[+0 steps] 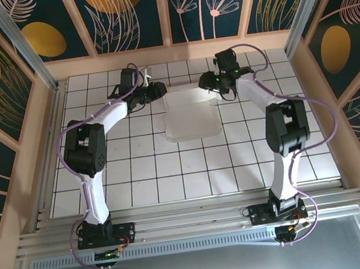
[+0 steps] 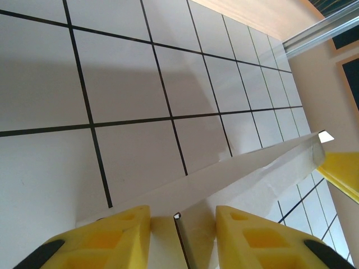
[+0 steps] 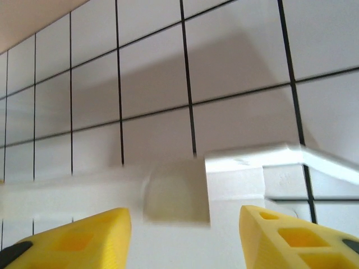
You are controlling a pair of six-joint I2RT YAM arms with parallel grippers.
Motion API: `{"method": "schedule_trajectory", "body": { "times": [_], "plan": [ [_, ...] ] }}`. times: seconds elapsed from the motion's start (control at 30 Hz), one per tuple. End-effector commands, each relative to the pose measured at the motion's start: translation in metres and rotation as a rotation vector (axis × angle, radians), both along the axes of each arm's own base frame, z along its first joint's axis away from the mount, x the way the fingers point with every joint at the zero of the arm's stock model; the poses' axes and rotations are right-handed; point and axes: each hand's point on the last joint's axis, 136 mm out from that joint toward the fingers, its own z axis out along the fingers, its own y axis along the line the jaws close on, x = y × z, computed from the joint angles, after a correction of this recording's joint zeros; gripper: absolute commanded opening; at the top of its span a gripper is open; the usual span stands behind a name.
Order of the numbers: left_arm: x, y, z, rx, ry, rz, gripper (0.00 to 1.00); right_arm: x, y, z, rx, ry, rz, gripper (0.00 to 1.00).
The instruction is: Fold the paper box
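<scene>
While straddling paper box (image 1: 191, 117) edge, left gripper (image 2: 182, 212) spread — right gripper (image 3: 184, 212) spread, facing it

The left arm (image 1: 85, 152) and the right arm (image 1: 286, 128) are built of white links and bulky black joint housings. A thin purple cable (image 1: 59, 149) loops along each. The left hand (image 2: 182, 218) and the right hand (image 3: 185, 221) carry yellow fingers (image 2: 112, 238) with square recesses and black patches.

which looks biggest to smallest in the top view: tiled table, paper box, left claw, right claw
1. tiled table
2. paper box
3. left claw and right claw: look about alike, so unranked
</scene>
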Motion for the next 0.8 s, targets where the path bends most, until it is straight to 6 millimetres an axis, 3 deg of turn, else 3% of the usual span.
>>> {"method": "schedule_trajectory", "body": {
  "times": [0.0, 0.1, 0.17, 0.33, 0.47, 0.57, 0.77],
  "plan": [
    [-0.012, -0.005, -0.006, 0.011, 0.036, -0.023, 0.34, -0.016, -0.03, 0.046, 0.081, -0.122, -0.057, 0.57],
    [-0.012, -0.006, -0.004, 0.008, 0.032, -0.025, 0.34, -0.037, -0.054, 0.028, 0.14, -0.123, -0.119, 0.57],
    [-0.011, -0.007, -0.002, 0.006, 0.029, -0.025, 0.34, -0.05, -0.064, 0.004, 0.16, -0.093, -0.149, 0.54],
    [-0.011, -0.007, 0.001, 0.007, 0.028, -0.028, 0.34, -0.062, -0.057, -0.053, 0.155, -0.007, -0.153, 0.49],
    [-0.012, -0.007, -0.001, 0.011, 0.032, -0.027, 0.34, -0.046, -0.045, -0.068, 0.141, -0.041, -0.151, 0.47],
    [-0.013, -0.008, -0.001, 0.012, 0.034, -0.031, 0.34, -0.029, -0.041, -0.067, 0.153, -0.084, -0.159, 0.46],
    [-0.012, -0.008, 0.002, 0.011, 0.029, -0.035, 0.34, -0.005, -0.045, -0.072, 0.14, -0.143, -0.198, 0.44]
  ]
}}
